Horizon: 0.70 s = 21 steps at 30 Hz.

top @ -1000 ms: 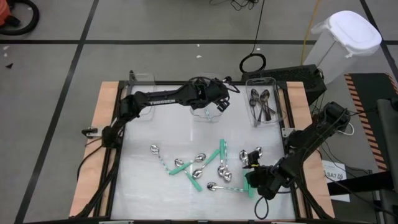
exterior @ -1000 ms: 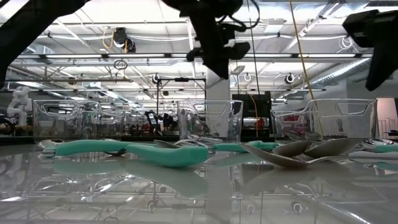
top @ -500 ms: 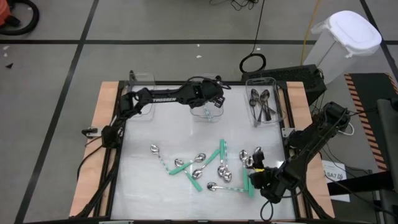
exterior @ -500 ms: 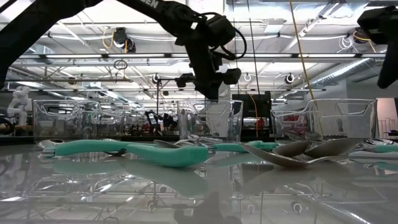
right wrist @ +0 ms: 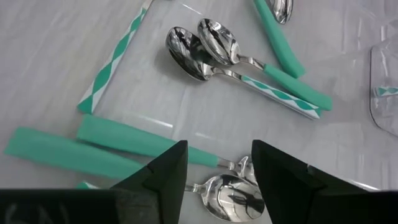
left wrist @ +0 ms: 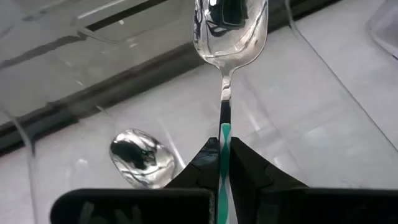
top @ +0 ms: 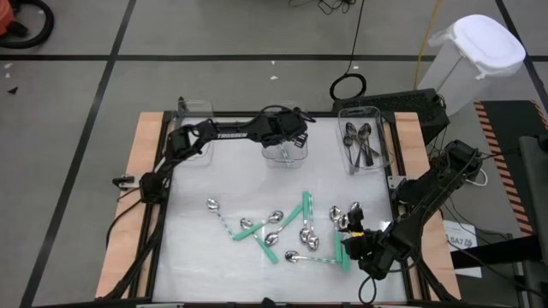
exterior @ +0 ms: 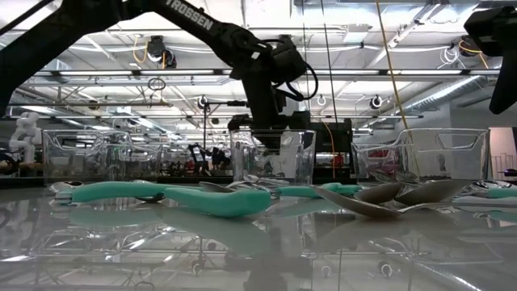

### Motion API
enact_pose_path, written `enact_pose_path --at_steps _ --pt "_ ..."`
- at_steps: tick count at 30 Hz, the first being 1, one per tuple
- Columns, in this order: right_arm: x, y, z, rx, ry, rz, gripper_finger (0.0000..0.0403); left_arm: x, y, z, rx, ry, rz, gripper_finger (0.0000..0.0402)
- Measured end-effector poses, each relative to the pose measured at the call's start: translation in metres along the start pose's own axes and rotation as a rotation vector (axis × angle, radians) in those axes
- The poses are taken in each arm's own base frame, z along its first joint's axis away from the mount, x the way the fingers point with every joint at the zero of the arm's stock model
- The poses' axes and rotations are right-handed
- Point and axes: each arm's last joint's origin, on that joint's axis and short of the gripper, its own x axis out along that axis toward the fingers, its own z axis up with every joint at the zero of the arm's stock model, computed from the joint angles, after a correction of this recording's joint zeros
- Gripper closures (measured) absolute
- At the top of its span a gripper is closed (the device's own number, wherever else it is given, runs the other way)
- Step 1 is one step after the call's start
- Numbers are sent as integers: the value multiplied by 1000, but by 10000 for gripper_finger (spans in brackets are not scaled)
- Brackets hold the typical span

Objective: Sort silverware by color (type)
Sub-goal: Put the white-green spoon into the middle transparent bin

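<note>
While the left tool (left wrist: 222, 163) is pinched tight on the striped teal-and-white handle of a silver-bowled spoon (left wrist: 230, 31), the step in hand looks like a drop into the middle clear bin (top: 283, 154) at the far edge of the counter (top: 214, 180). Doing it well, as I judge it: bring the bowl end low inside the bin walls before letting go, so the spoon lands beside the one already lying there (left wrist: 142, 160) and does not bounce off the rim; open only once the handle is clear of the wall. Left arm pose: stretched from its base at far left across the far edge, wrist bent down, tool right over the bin in the high view; the low view shows it dipping to about the rim of that bin (exterior: 272, 158). Spoon hangs bowl-first, pointing away from the wrist. Right tool (right wrist: 214, 165) hovers with fingers partly open and nothing between them, near right of the counter, above the loose scatter of teal-handled spoons (right wrist: 249, 59). Right-hand far bin (top: 365, 141) already carries several dark spoons (top: 359, 139). Left-hand far bin (top: 195, 109): contents not discernible. Roughly a dozen pieces still lie loose mid-counter (top: 274, 227).
</note>
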Motion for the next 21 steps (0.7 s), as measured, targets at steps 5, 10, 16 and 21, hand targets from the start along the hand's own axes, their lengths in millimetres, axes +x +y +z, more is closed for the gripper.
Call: enact_pose_path --at_steps 5,10,16,21 --pt "0 -1 0 -13 -11 -22 229 1 0 -2 2 19 -13 382" --pt "0 -1 0 -32 -12 -25 229 1 0 -2 -2 37 -35 382" --pt "0 -1 1 -40 -21 -44 229 2 1 -3 -2 57 -29 382" --pt "0 -1 1 -44 -21 -44 229 2 1 -4 3 68 -41 378"
